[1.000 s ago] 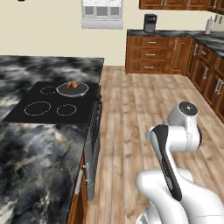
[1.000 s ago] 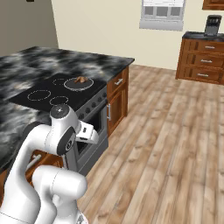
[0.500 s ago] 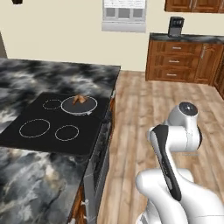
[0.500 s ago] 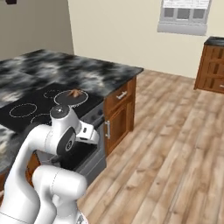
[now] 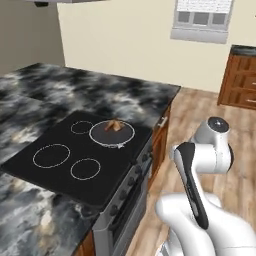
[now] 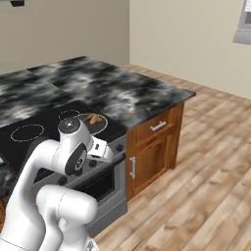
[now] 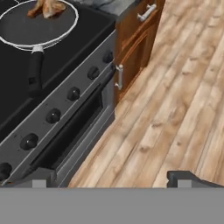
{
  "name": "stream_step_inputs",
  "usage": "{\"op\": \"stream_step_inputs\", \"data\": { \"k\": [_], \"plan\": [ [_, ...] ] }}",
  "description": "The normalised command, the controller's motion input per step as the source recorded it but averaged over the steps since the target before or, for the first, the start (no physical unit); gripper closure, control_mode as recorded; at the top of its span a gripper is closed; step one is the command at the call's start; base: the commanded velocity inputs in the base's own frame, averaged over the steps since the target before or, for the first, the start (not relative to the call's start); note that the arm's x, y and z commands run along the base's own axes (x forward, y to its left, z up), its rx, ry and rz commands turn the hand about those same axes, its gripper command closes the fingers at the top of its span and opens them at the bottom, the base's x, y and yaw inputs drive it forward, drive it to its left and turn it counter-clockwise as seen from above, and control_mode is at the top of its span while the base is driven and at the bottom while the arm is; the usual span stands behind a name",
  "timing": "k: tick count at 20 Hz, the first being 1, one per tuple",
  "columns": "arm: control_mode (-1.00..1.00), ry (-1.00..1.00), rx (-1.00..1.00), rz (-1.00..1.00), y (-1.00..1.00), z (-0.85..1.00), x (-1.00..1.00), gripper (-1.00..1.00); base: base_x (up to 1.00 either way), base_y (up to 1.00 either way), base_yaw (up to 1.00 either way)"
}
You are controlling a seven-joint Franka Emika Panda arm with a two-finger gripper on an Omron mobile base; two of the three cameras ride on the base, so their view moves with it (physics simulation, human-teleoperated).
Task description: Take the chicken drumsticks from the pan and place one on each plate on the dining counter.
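Note:
The dark round pan [image 5: 112,135] sits on the black cooktop [image 5: 60,170], its black handle [image 7: 35,70] pointing toward the stove's front. The golden-brown chicken drumsticks [image 5: 114,125] lie together at the pan's far edge, and the hand view shows them too [image 7: 47,6]. From the right base view the pan [image 6: 96,122] is partly hidden behind my arm. My gripper [image 7: 114,178] hangs open and empty over the floor in front of the oven, off to the side of the pan. The marble dining counter [image 5: 125,95] surrounds the cooktop. The plates are out of view.
The oven front [image 7: 65,131] has a row of knobs and a long handle. Beside it is a reddish-brown wood cabinet [image 6: 154,147] with a drawer. Bare wood floor [image 6: 206,186] stretches to the right. More cabinets [image 5: 242,80] stand against the far wall.
The base has driven and turned, so the whole scene has shifted: stove and pan now look nearer and more central. The arm's pose and the open gripper are unchanged.

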Motion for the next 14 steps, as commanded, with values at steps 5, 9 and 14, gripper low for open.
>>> {"op": "stream_step_inputs", "data": {
  "k": [5, 9, 14],
  "plan": [
    [1.00, 0.00, 0.00, 0.00, 0.00, 0.00, 0.00, -1.00, 0.47, -0.40, 0.68],
    [1.00, 0.00, 0.00, 0.00, 0.00, 0.00, 0.00, -1.00, 0.43, -0.34, 0.76],
    [1.00, 0.00, 0.00, 0.00, 0.00, 0.00, 0.00, -1.00, 0.36, -0.43, 0.70]
  ]
}}
